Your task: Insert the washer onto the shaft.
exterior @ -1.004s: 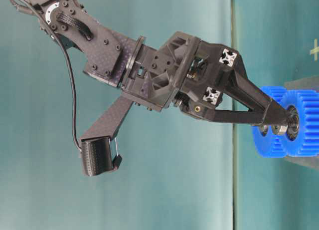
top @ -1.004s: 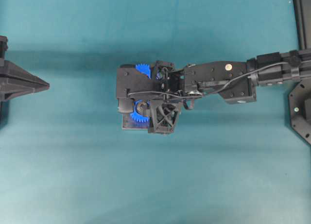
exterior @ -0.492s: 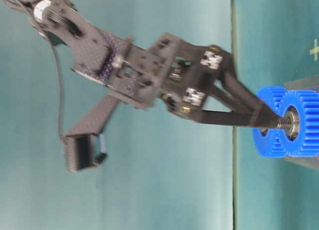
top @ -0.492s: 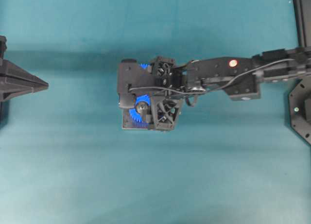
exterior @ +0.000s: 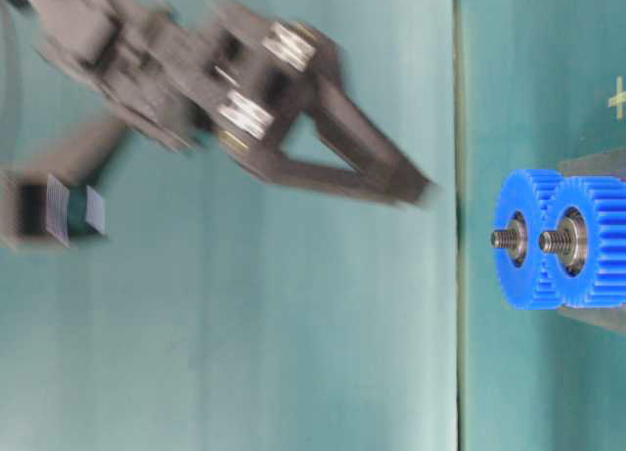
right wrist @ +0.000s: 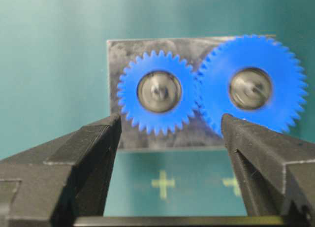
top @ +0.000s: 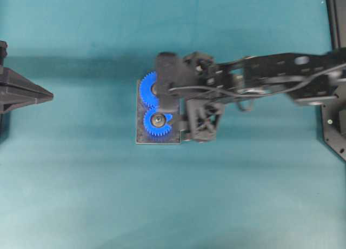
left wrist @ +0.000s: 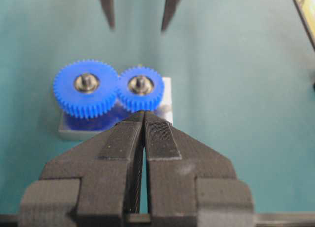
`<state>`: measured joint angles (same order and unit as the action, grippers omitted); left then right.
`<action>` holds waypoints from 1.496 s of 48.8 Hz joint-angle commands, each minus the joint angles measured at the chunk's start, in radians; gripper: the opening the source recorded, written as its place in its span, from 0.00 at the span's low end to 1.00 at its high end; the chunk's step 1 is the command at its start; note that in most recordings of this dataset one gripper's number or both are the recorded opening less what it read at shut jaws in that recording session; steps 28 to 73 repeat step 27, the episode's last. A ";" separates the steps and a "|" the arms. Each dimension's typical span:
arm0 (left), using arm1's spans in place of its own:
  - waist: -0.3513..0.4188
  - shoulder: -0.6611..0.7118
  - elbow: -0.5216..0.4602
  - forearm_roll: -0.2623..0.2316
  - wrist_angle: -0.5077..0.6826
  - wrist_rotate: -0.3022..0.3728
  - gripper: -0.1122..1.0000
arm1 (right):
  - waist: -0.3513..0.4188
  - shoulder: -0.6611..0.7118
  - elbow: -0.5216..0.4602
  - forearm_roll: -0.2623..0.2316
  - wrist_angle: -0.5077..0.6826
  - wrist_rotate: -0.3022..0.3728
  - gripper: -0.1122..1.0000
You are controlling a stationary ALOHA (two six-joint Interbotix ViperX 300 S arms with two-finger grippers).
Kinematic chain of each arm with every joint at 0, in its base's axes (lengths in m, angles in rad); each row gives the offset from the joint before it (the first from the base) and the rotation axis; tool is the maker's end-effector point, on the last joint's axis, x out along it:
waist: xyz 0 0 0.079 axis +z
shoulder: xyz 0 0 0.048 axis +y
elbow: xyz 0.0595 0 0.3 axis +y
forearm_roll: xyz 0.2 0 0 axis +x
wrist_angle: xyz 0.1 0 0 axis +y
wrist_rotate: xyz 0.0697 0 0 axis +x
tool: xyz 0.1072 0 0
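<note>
My right gripper (right wrist: 167,138) hangs above the gears with its jaws spread wide and empty, arm stretched across the table. Below it the small blue gear (right wrist: 158,91) meshes with the large blue gear (right wrist: 252,86) on a gray base plate (right wrist: 118,49); a washer (right wrist: 158,91) rings the small gear's shaft (exterior: 551,240). Farther off, my left gripper (left wrist: 143,133) is pressed together.

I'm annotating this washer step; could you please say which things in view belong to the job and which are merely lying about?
Job: small gear with its shaft; right gripper, open above it; base plate.

Lying about: large gear; left gripper, shut; yellow cross marks.
</note>
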<state>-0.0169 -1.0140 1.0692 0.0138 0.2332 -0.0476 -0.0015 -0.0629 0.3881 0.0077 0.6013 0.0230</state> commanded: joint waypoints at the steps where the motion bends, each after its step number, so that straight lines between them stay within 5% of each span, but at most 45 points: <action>1: -0.002 0.003 -0.017 0.003 -0.003 -0.002 0.11 | -0.003 -0.078 0.017 -0.002 -0.020 -0.003 0.83; 27: -0.003 0.000 -0.017 0.003 0.002 0.000 0.11 | -0.048 -0.229 0.170 -0.002 -0.046 0.003 0.82; 73: -0.003 0.000 -0.017 0.003 0.002 0.000 0.11 | -0.048 -0.229 0.170 -0.002 -0.046 0.003 0.82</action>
